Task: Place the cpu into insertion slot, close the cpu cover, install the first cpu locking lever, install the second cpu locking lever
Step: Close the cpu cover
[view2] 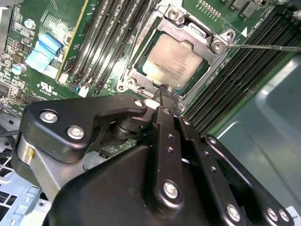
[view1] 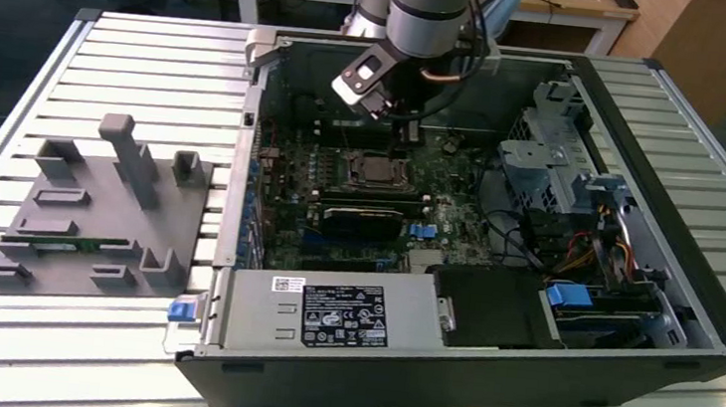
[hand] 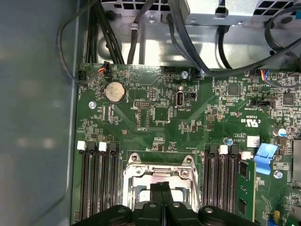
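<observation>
as the arm reaches down into an open computer case (view1: 452, 384) on a slatted table (view1: 125, 51), its gripper (view1: 404, 128) hangs low over the green circuit board (hand: 188, 132), just beside the insertion slot (view1: 373, 171). the cpu (view2: 175, 60) lies flat in that slot, silvery top facing up. it is square, with no long axis, and its edges run parallel to the slot's rim. the cpu cover (view2: 207, 37) is folded down flat around it, and the chip shows through its square opening. a thin locking lever (view2: 263, 47) sticks out from one corner of the cover, its long axis slanting across the black memory slots (view2: 235, 80) rather than lying along the frame. in the second wrist view the two black fingers (view2: 163, 122) are pressed together with nothing between them, their tips at the edge of the cover; whether they touch it cannot be told. a grey fixture block (view1: 96, 208) sits on the table to the exterior view's left of the case, well apart from the arm.
</observation>
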Robot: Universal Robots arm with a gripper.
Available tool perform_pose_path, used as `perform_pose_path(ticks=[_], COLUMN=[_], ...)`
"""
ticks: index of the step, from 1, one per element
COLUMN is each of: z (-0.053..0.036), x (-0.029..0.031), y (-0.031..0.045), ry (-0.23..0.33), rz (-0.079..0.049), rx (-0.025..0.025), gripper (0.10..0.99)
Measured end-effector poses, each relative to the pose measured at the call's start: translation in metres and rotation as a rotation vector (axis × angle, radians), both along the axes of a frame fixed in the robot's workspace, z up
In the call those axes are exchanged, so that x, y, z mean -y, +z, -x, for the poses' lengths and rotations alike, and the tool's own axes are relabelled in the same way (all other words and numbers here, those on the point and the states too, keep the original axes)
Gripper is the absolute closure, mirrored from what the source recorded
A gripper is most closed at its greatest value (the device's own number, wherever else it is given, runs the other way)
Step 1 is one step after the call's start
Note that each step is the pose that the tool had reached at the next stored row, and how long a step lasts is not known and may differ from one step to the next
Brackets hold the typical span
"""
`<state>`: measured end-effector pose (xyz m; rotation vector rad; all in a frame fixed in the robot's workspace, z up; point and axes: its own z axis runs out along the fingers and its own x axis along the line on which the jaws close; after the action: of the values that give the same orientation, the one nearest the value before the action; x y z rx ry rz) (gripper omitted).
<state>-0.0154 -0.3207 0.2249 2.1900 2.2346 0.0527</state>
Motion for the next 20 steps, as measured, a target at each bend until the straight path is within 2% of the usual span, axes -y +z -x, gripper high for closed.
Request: perform_pose_path(ticks=[10,20], z=[0.0082,0.0317], x=[0.0006,0.0006], y=[-0.0064,-0.0127], ry=[0.000,0.000], rz=[0.000,0.000], rx=[-0.0001,-0.0001], gripper=[0.980,0.980])
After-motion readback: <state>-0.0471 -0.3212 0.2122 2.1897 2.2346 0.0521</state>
